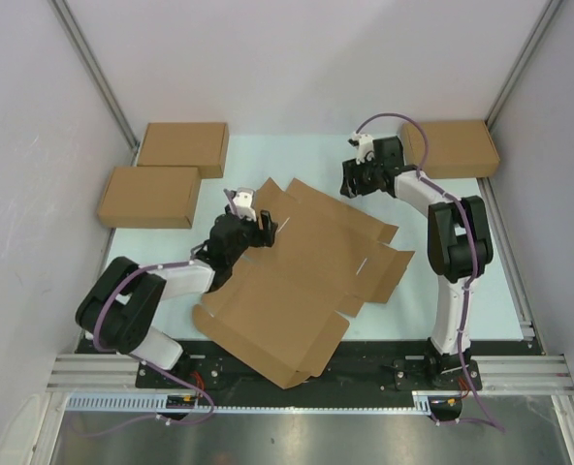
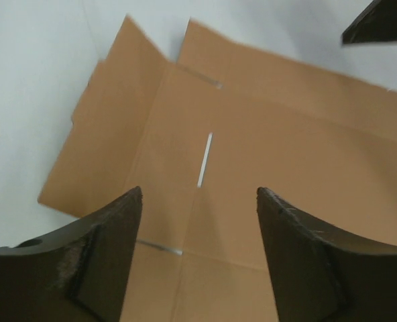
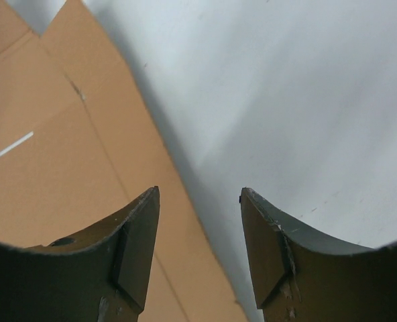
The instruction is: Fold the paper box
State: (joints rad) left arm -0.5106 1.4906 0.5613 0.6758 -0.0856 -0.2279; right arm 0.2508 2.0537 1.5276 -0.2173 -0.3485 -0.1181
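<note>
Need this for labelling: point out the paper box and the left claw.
paper box (image 1: 302,271): top external view, its central panel.
left claw (image 2: 198,192): left wrist view, gap midway between fingertips.

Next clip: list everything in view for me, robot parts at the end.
paper box: one, brown, flat unfolded die-cut sheet, middle of the table
cardboard boxes: three, brown, compact; two side by side at the far left, one at the far right
table: one, pale mint-white, under everything
cables: two, purple, one running along each arm
arms: two, black and white, bases at the near edge
left gripper: one, black, jaws open and empty, above the paper box's left part
right gripper: one, black, jaws open and empty, over the paper box's far edge
</note>
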